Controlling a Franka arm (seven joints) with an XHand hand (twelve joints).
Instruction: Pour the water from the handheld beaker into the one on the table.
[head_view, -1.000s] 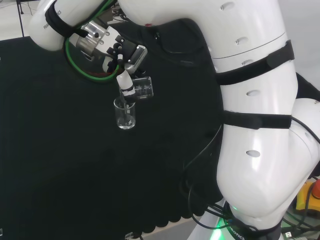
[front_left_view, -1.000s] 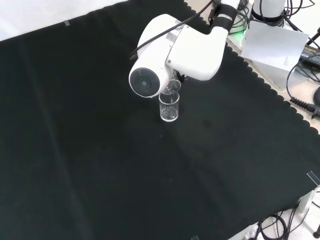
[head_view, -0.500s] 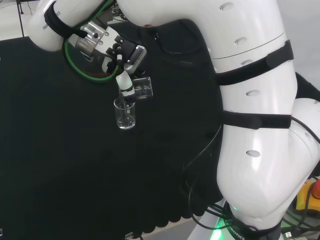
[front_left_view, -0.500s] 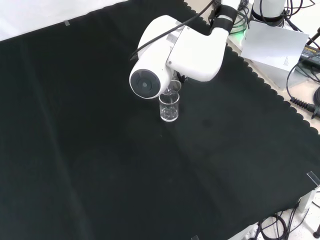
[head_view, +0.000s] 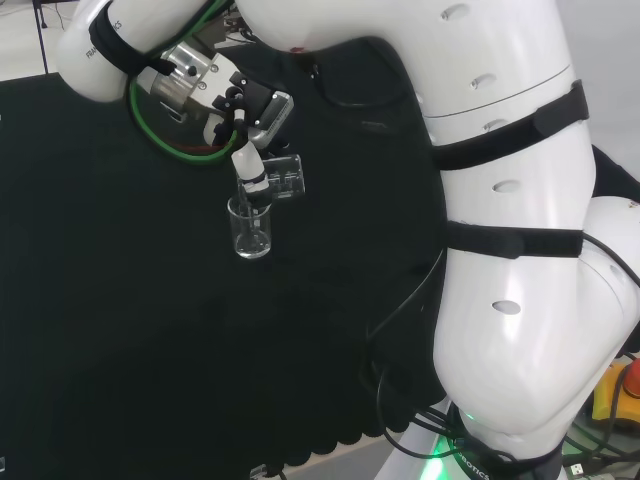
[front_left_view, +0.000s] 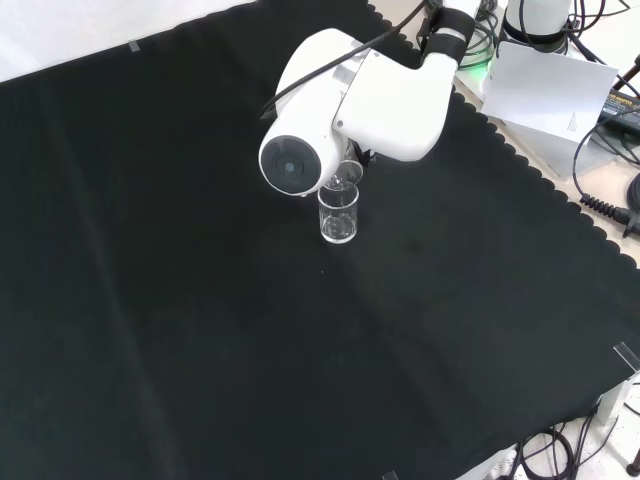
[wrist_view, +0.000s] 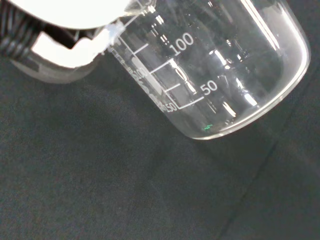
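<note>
In the head view we see the black and white robot hand (head_view: 248, 125) with its fingers curled round a clear glass beaker with printed graduations (head_view: 283, 177). That held beaker lies tipped almost on its side, its mouth toward a second clear glass beaker (head_view: 250, 228), which stands upright on the black-cloth counter (head_view: 120, 330) just below.

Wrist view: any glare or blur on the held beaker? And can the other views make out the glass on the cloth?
Wrist view: bright streaks of glare on the held beaker, and a blurred white part of the hand beside it. Head view: the table beaker reads faintly, mostly by rim highlights against the black cloth. Front view: the arm's white link stands before the hand; the table beaker's outline shows.
</note>
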